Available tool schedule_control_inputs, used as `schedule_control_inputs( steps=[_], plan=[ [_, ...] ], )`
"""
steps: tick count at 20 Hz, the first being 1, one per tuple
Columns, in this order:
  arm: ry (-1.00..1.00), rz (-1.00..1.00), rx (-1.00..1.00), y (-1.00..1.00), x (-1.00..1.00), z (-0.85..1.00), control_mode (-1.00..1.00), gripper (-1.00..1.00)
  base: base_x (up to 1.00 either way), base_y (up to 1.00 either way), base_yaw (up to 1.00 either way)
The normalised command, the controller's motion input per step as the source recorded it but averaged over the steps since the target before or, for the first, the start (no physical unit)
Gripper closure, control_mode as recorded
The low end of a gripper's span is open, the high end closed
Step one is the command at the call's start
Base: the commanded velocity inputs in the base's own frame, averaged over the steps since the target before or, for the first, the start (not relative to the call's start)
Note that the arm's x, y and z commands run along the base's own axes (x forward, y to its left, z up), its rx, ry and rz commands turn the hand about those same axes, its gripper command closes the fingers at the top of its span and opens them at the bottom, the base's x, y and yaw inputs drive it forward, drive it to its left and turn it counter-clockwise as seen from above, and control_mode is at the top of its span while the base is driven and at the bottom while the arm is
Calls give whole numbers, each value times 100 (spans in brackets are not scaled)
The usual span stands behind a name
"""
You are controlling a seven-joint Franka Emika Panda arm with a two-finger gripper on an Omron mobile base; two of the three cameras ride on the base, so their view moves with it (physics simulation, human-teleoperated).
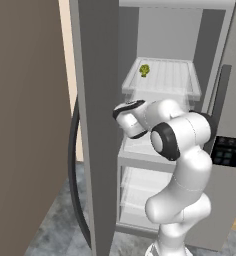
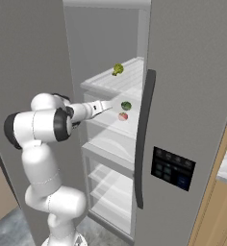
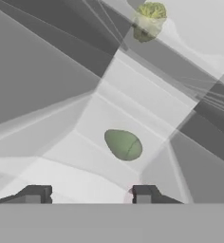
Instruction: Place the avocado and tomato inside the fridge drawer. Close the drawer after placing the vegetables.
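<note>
My gripper (image 2: 107, 106) reaches into the open fridge, just in front of the translucent fridge drawer (image 2: 103, 126). In the hand view its fingertips (image 3: 142, 193) stand apart, and the gripper (image 3: 89, 194) holds nothing between them. The dark green avocado (image 2: 126, 105) lies in the drawer a little beyond the fingers, and through the frosted plastic it looks pale green (image 3: 124, 144). Just below the avocado and clear of the gripper is the small red tomato (image 2: 123, 116). In the left base view my arm hides the drawer's contents.
A yellow-green broccoli-like item (image 2: 118, 69) (image 1: 144, 70) (image 3: 149, 19) sits on the white ribbed shelf (image 1: 165, 80) above the drawer. The fridge door (image 2: 182, 120) with its dark panel stands to the right. More shelves (image 1: 140, 195) lie below.
</note>
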Motion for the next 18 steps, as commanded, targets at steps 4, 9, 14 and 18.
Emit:
schedule_control_inputs(
  steps=[4,9,14,18],
  plan=[
    [17,0,6,-41,67,0,-100,-100,0,0,0],
    [21,0,7,-53,91,0,-100,-100,0,0,0],
    [6,0,5,-27,3,0,-100,-100,0,0,0],
    [-1,0,4,-1,-74,1,-100,-100,0,0,0]
  ],
)
